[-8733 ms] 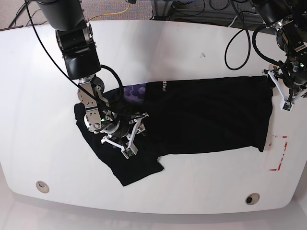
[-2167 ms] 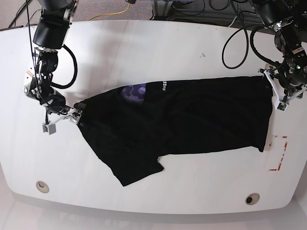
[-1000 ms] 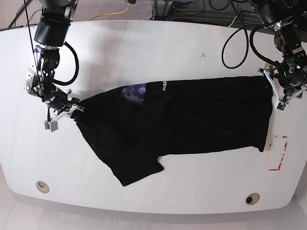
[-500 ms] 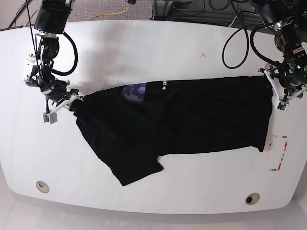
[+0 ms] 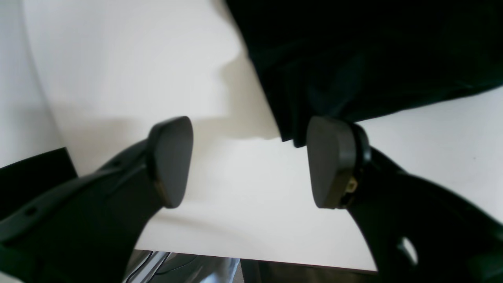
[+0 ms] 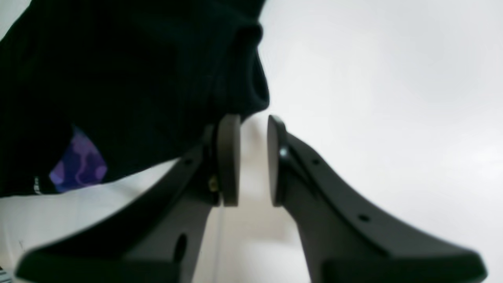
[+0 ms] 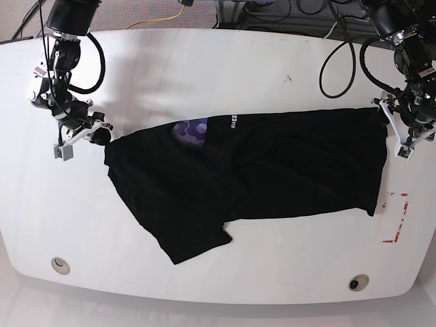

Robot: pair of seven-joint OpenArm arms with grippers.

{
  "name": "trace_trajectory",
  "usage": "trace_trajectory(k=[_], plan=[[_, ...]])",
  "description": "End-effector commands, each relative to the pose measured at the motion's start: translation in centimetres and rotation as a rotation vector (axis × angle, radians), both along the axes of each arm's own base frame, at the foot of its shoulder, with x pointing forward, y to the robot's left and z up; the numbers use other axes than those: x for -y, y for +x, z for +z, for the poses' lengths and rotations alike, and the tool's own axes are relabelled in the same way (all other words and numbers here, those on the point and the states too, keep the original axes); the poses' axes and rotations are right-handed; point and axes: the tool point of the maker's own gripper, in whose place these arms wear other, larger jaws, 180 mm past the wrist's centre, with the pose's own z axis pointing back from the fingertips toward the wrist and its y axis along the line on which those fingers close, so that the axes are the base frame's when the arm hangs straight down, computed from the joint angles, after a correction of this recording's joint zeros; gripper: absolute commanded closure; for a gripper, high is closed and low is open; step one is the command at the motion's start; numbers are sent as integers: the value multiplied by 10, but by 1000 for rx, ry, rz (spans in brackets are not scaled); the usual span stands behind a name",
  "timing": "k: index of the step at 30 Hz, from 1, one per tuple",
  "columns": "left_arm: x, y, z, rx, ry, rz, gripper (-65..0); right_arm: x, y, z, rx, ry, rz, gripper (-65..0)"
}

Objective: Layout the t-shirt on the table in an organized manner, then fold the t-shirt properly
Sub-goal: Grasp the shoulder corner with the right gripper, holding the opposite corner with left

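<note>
The black t-shirt (image 7: pixel 259 170) lies spread across the middle of the white table (image 7: pixel 225 75), one sleeve sticking out toward the front. At its left corner, my right gripper (image 7: pixel 95 135) is nearly shut. In the right wrist view the bunched cloth (image 6: pixel 118 78) meets the tips of the right gripper (image 6: pixel 251 122), which do not hold it. At the shirt's right edge, my left gripper (image 7: pixel 402 136) stands open. The left wrist view shows the left gripper (image 5: pixel 249 129) spread wide over bare table, a corner of the t-shirt (image 5: pixel 353 59) against one fingertip.
A purple print (image 7: pixel 191 129) shows near the shirt's far left part. Red tape marks (image 7: pixel 398 218) lie at the right, just past the hem. Two grommet holes (image 7: pixel 60 264) (image 7: pixel 357 281) sit near the front edge. Black cables (image 7: pixel 340 61) loop over the table's back right.
My right gripper has moved left and somewhat back, to the shirt's left corner. The left arm and the shirt's right side have stayed put.
</note>
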Motion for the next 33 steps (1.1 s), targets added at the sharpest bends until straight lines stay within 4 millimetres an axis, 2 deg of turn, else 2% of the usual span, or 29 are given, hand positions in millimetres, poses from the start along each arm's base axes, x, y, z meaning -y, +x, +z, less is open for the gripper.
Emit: trace_trajectory(k=[1, 3, 5, 8, 12, 14, 16, 19, 24, 33], plan=[[-3, 8, 11, 39, 15, -10, -428, 5, 14, 20, 67, -14, 3, -125], [-3, 8, 11, 39, 15, -10, -428, 3, 19, 23, 79, -12, 4, -141], [-4, 8, 12, 40, 16, -9, -428, 3, 29, 30, 101, -9, 2, -201], [-4, 8, 12, 40, 16, -9, -429, 4, 33, 30, 101, -1, -8, -344], [-8, 8, 15, 40, 29, -11, -432, 12, 41, 31, 91, 14, -55, -580], [-8, 8, 15, 40, 29, -11, -432, 15, 43, 29, 85, 24, -71, -637], [-8, 9, 15, 42, 29, -11, -432, 15, 42, 23, 69, 37, -77, -639], [-7, 10, 16, 45, 30, -13, -432, 15, 47, 18, 57, 61, -89, -609], [-7, 10, 16, 45, 30, -13, -432, 10, 44, 1, 17, 110, -107, -568], [-7, 9, 15, 42, 29, -13, -429, -4, 43, -10, 5, 239, -136, -563]])
